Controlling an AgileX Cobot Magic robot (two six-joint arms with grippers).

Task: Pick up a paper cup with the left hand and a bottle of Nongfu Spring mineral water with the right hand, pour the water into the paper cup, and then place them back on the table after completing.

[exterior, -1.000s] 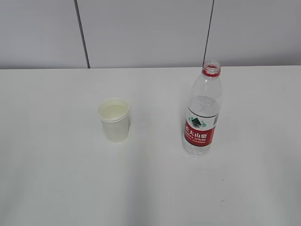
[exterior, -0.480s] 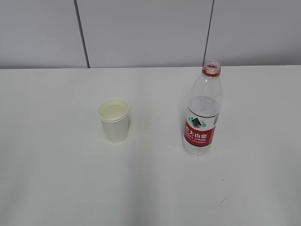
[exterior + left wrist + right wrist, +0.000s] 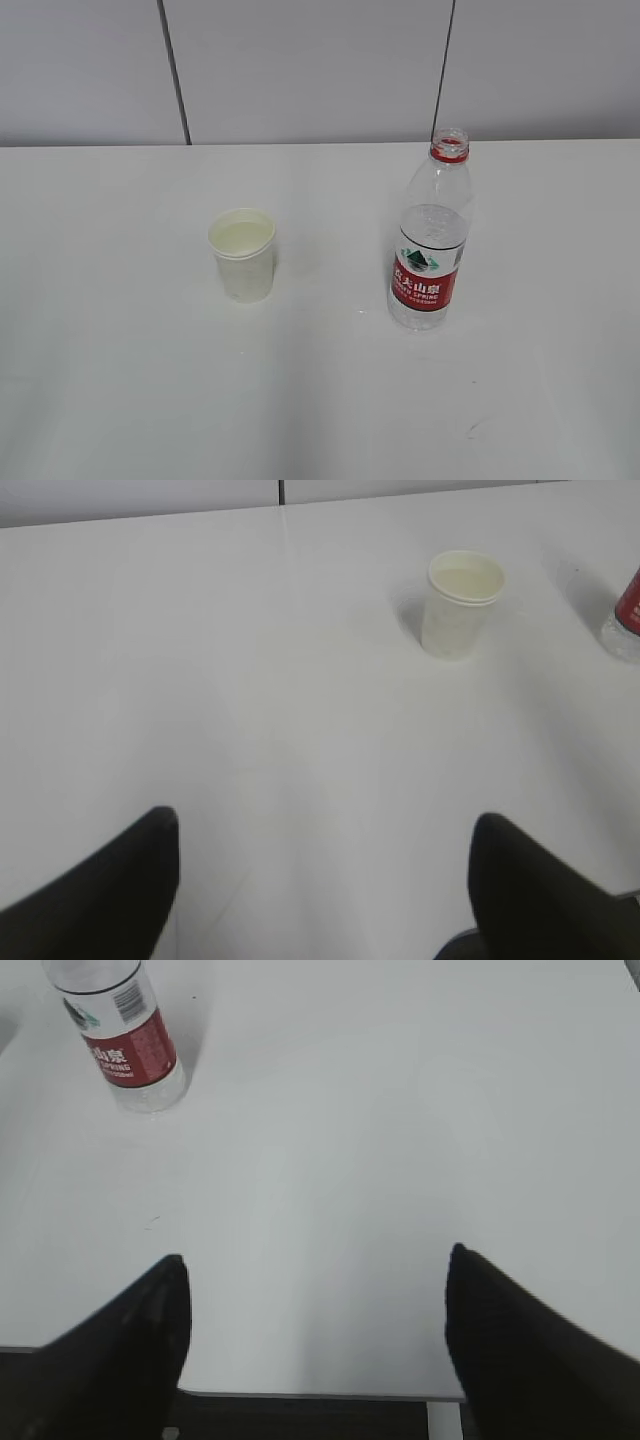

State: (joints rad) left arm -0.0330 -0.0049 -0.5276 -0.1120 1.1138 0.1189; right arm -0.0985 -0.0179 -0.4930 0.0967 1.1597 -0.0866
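A white paper cup [image 3: 242, 255] stands upright on the white table [image 3: 120, 380], left of centre; it also shows in the left wrist view [image 3: 460, 603]. A clear uncapped Nongfu Spring bottle [image 3: 431, 235] with a red label stands upright to its right, with water in its lower part; it shows in the right wrist view [image 3: 122, 1035] and at the left wrist view's right edge [image 3: 625, 620]. My left gripper [image 3: 325, 830] is open and empty, well short of the cup. My right gripper [image 3: 315, 1270] is open and empty above the table's near edge. Neither arm shows in the exterior view.
A grey panelled wall [image 3: 300, 70] runs behind the table's far edge. The table's near edge [image 3: 320, 1395] lies under the right gripper, with dark space below it.
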